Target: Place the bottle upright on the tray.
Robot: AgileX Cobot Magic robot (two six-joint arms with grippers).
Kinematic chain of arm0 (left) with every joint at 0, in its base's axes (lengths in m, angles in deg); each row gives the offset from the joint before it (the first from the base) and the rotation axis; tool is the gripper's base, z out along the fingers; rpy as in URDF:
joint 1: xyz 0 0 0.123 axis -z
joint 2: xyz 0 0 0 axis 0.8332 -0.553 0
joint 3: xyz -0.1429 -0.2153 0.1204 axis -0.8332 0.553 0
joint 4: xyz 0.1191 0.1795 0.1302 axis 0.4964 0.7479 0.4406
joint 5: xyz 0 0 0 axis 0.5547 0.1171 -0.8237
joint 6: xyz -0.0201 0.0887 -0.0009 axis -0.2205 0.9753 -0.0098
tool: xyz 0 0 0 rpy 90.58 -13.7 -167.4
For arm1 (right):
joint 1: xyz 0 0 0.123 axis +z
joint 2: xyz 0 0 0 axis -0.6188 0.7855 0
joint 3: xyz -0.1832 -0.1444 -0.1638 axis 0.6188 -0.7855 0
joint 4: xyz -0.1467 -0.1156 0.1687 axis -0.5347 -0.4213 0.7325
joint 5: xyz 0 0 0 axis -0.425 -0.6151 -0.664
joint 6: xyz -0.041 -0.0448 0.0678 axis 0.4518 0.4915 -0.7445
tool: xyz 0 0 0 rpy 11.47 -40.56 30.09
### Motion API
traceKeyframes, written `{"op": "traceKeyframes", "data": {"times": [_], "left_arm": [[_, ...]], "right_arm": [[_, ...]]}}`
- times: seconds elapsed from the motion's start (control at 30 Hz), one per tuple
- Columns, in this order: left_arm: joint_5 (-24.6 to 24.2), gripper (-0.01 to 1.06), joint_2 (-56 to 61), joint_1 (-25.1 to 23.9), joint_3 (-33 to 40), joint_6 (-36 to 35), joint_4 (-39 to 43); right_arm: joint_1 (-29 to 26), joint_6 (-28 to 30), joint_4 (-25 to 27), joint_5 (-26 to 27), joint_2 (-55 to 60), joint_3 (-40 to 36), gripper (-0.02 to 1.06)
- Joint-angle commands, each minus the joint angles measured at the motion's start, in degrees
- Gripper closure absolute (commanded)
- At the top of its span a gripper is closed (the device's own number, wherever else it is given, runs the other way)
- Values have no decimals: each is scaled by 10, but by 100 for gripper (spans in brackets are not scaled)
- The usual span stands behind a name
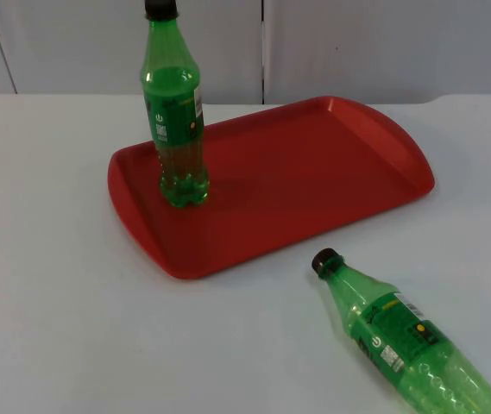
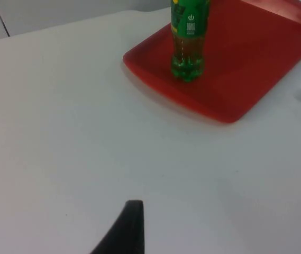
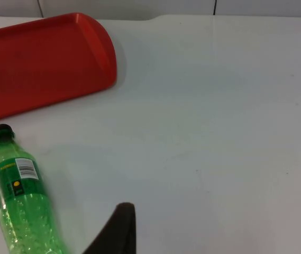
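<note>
One green bottle (image 1: 176, 112) already stands upright on the red tray (image 1: 331, 172), toward the tray's left end, in the upper left of the top view, cap up and base flat on the tray floor. A second green bottle (image 1: 405, 345) lies on its side on the white table (image 1: 55, 328), in the lower right of the top view, just off the tray's near edge and not touching it; its dark cap points up-left toward the tray and its body runs out past the frame's lower right.

As a judgement, the task is partly done: one bottle is placed, and the lying one has yet to be picked up, turned upright and set on the free stretch of tray to the right of the standing bottle.

The left wrist view shows the standing bottle's lower half and base (image 2: 187, 58) on the tray's corner (image 2: 235, 100), with a sliver of the lying bottle's cap; the bottle's neck and cap appear in the top view. The right wrist view shows the lying bottle (image 3: 20, 201) with its barcode label and the tray's rounded end (image 3: 60, 63).

A single black fingertip of the left claw (image 2: 129, 227) stands over bare table well short of the tray, and one of the right claw (image 3: 119, 230) just beside the lying bottle. Whether either claw is spread or pressed together, I cannot tell.
</note>
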Motion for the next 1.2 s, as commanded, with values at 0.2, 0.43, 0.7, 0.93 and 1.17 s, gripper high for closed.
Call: {"op": "traceKeyframes", "data": {"times": [0.2, 0.43, 0.7, 0.93, 1.17], "left_arm": [[5, 0, 2, 3, 2, 0, -3], [5, 0, 2, 3, 2, 0, -3], [5, 0, 2, 3, 2, 0, -3], [5, 0, 2, 3, 2, 0, -3], [5, 0, 2, 3, 2, 0, -3]], "right_arm": [[-4, -2, 2, 2, -2, 0, 3], [-4, -2, 2, 2, -2, 0, 3], [-4, -2, 2, 2, -2, 0, 3], [-4, -2, 2, 2, -2, 0, 3], [-4, -2, 2, 2, -2, 0, 3]]}}
